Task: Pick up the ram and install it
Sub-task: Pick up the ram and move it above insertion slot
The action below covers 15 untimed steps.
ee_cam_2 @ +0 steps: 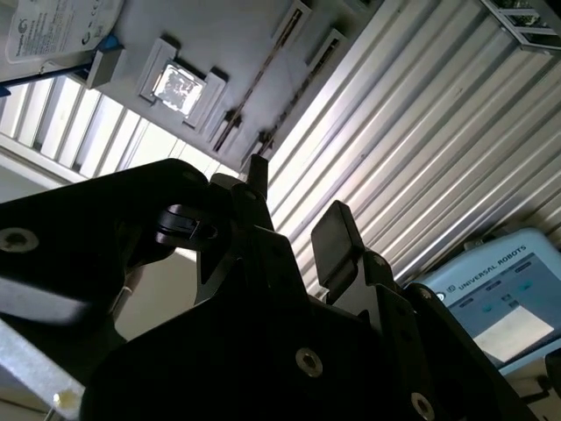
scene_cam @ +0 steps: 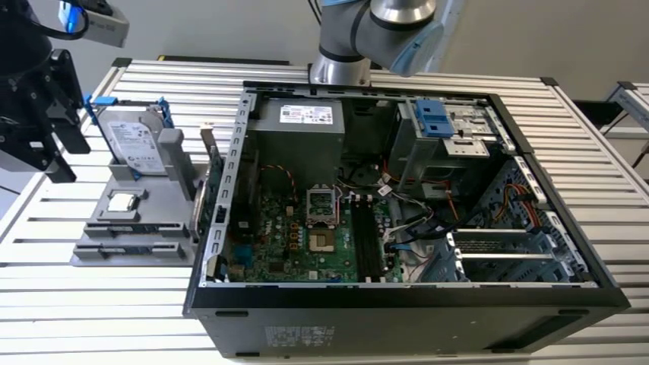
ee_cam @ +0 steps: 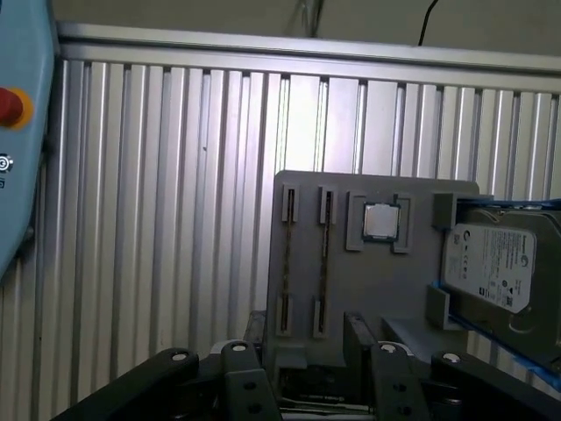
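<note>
The ram (ee_cam: pixel 323 263) is a thin stick standing on edge in one long slot of a grey fixture plate (ee_cam: pixel 412 289); in the second wrist view the ram (ee_cam_2: pixel 260 74) appears as a narrow brownish line. My gripper (ee_cam: pixel 298 346) hovers off the fixture's slot end, lined up roughly with the ram, apart from it. Its black fingers (ee_cam_2: pixel 333 232) stand open with nothing between them. In the exterior view the gripper (scene_cam: pixel 63 156) hangs at the far left, beside the fixture (scene_cam: pixel 102 255). The dark memory slots (scene_cam: pixel 367 239) on the motherboard hold no stick.
A silver hard drive (scene_cam: pixel 134 141) with blue clips stands on the fixture, with a processor chip (scene_cam: pixel 124 201) below it. A green card (scene_cam: pixel 211 179) stands between the fixture and the open computer case (scene_cam: pixel 406 304). The slatted table (scene_cam: pixel 102 304) lies all around.
</note>
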{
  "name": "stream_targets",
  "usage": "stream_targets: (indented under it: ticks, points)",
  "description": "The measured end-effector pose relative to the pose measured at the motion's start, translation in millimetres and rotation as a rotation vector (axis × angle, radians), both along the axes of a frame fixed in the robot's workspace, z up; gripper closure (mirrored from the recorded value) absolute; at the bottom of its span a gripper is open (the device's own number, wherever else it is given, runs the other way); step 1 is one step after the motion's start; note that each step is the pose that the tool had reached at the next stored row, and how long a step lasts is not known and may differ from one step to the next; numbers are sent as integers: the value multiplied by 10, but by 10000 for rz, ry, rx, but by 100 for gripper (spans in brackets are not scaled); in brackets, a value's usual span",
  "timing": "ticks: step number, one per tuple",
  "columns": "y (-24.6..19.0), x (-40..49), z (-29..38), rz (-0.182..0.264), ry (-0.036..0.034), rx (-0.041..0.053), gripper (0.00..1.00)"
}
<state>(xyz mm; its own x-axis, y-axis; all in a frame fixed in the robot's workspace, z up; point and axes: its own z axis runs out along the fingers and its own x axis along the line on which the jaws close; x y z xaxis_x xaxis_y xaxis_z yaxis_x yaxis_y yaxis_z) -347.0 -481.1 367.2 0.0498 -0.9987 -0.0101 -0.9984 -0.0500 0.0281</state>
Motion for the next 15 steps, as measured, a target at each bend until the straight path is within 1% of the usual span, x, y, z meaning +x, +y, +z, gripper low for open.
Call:
stream_targets:
  ticks: [15]
  points:
    - [1, 30, -85, -1, 0, 0, 0]
